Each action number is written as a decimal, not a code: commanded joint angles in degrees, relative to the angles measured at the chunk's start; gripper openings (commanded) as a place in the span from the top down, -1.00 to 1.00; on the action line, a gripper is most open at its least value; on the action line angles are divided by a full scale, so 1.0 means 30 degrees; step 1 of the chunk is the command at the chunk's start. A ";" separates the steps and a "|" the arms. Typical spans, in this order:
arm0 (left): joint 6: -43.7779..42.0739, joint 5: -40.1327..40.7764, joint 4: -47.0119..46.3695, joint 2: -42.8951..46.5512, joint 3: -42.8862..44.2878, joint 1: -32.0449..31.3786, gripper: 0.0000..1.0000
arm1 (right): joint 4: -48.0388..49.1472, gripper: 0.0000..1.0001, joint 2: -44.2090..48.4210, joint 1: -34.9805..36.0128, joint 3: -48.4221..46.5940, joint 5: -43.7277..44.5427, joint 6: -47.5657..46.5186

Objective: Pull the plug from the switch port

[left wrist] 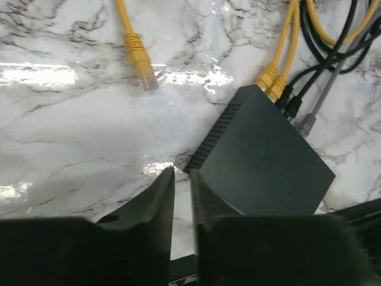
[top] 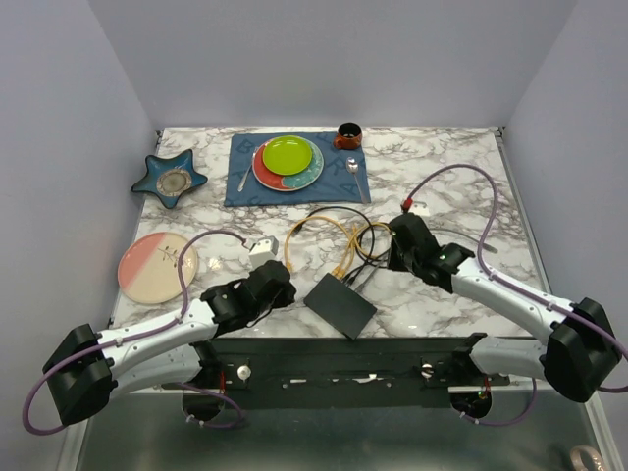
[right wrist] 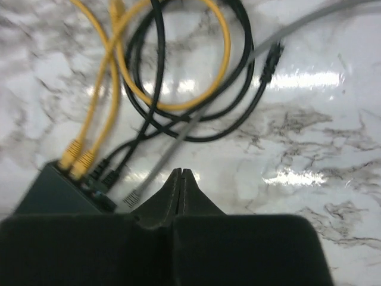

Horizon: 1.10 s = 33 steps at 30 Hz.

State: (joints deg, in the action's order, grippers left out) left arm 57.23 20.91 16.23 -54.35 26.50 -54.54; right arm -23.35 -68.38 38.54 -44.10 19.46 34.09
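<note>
A lab robot cell: marble-look table (top: 412, 167) boxed by plain grey walls (top: 324, 59).

Near corner of the switch (left wrist: 262, 161) behind the left hand (left wrist: 181, 179); grey plug (right wrist: 132, 199) blurred, seating unclear.

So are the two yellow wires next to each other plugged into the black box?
Yes, plugged in: both yellow plugs end inside sockets along the edge of the black box.
</note>
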 commanded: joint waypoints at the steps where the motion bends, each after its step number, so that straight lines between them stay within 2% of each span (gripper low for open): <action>1: -0.1672 -0.2716 -0.1511 0.0187 -0.0543 -0.0450 0.91 | 0.0018 0.99 -0.0700 0.0013 0.1806 -0.2061 0.0707; 3: -0.1908 -0.3041 -0.1746 -0.0250 -0.0572 -0.0918 1.00 | 0.0371 0.99 -0.1024 0.0042 0.2334 -0.2821 0.0825; 9: -0.2729 -0.4389 -0.2536 -0.2648 -0.0191 -0.1973 1.00 | 0.1397 0.99 -0.2136 0.0831 0.2657 -0.3879 0.0883; 18: -0.2116 -0.5474 -0.3007 -0.6752 0.0717 -0.2326 1.00 | 0.2042 0.99 -0.4510 0.2354 0.2160 -0.4729 0.1089; 22: -0.2085 -0.4980 -0.3008 -0.7313 0.1038 -0.2326 1.00 | 0.2218 0.99 -0.4833 0.3350 0.2101 -0.4964 0.1060; 26: -0.2407 -0.3865 -0.2073 -0.7460 0.2352 -0.2297 1.00 | 0.2102 0.99 -0.4717 0.4464 0.2013 -0.5082 0.1235; 33: -0.2700 -0.3628 -0.1309 -0.8805 0.4552 -0.1976 1.00 | 0.1808 0.99 -0.5271 0.5637 0.0668 -0.5725 0.2025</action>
State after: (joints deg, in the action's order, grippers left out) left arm 50.13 7.53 14.02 -78.37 35.33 -61.19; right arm -17.12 -82.02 52.80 -39.05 7.27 37.06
